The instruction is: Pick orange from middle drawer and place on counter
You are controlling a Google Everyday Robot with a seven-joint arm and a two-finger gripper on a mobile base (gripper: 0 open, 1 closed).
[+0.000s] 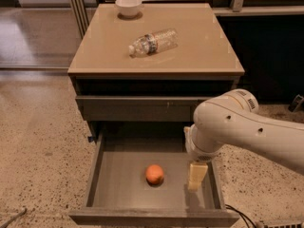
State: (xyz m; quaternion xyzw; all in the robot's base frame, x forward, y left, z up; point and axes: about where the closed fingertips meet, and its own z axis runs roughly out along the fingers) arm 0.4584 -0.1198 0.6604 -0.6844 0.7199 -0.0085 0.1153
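Note:
The orange (155, 174) lies on the grey floor of the open middle drawer (110, 190), a little right of its centre. My gripper (197, 175) hangs from the white arm inside the drawer's right part, to the right of the orange and apart from it. It holds nothing that I can see. The tan counter (199, 51) tops the cabinet above the drawer.
A white bowl (128, 6) stands at the counter's back left. A clear plastic bottle (153, 42) lies on its side near the counter's middle. A shut upper drawer front (137, 108) sits above the open one. Speckled stone floor (38, 141) surrounds the cabinet.

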